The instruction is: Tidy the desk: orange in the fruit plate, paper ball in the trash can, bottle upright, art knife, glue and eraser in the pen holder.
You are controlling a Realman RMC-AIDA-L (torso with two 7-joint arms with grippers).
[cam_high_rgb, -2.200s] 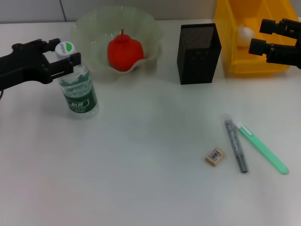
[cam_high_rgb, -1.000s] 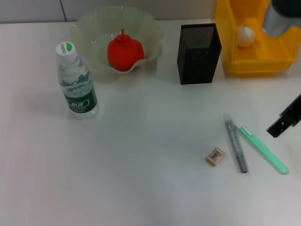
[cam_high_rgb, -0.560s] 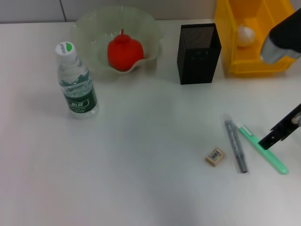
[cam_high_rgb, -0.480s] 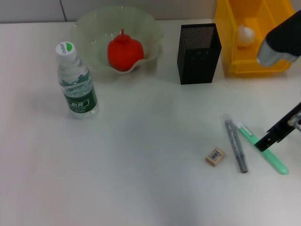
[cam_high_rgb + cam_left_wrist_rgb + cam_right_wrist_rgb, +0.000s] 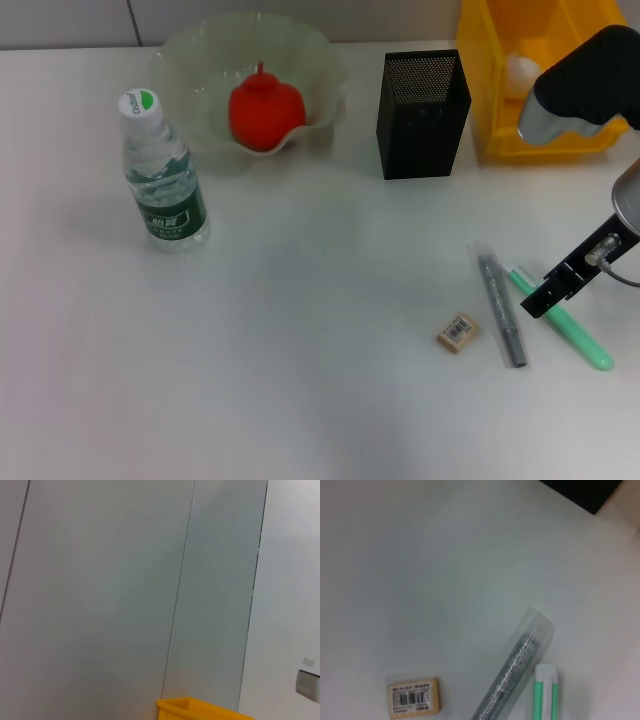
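Observation:
The orange (image 5: 265, 110) lies in the pale green fruit plate (image 5: 190, 55). The bottle (image 5: 164, 172) stands upright in front of the plate's left side. The paper ball (image 5: 514, 68) shows partly inside the yellow trash can (image 5: 490, 90), behind my right arm. The eraser (image 5: 457, 332), the glue (image 5: 500, 308) in its clear tube and the green art knife (image 5: 572, 330) lie side by side on the desk. My right gripper (image 5: 545, 297) hangs low over the art knife's green part. The right wrist view shows the eraser (image 5: 415, 698), glue (image 5: 512, 680) and art knife (image 5: 545, 692). The left gripper is out of view.
The black mesh pen holder (image 5: 422, 100) stands between the plate and the trash can, and its corner (image 5: 585, 492) shows in the right wrist view. The left wrist view shows only wall panels and the trash can's rim (image 5: 200, 710).
The left gripper let go of the upright bottle and left the view. My right arm came down from over the trash can to the art knife.

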